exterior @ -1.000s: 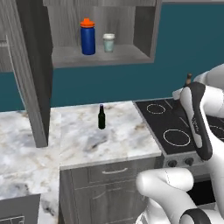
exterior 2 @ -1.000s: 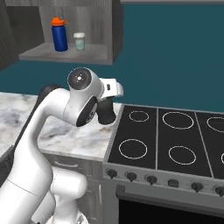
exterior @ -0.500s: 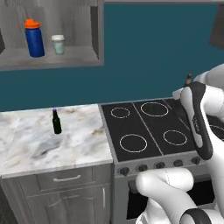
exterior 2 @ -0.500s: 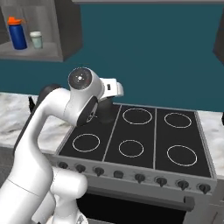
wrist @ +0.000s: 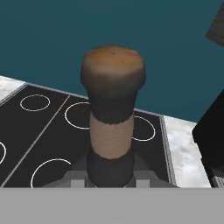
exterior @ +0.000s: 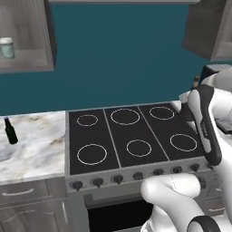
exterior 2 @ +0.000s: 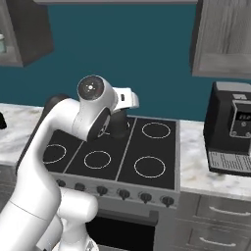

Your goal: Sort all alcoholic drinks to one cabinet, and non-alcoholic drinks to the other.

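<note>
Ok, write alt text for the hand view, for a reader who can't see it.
A dark bottle with a brown cap and a tan band on its neck rises upright from the shut gripper, close to the camera. Behind it lies a black stovetop with white burner rings, marble counter to its right, and a teal wall.

Teal wall point(exterior: 118, 54), black stove point(exterior: 131, 140), marble counter point(exterior: 36, 145), grey cabs point(exterior 2: 223, 39).

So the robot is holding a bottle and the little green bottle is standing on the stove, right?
Not quite. The little green bottle stands on the marble counter, left of the stove, as the left base view shows. The rest is right: the jaws are shut on a bottle, seen in the hand view.
</note>
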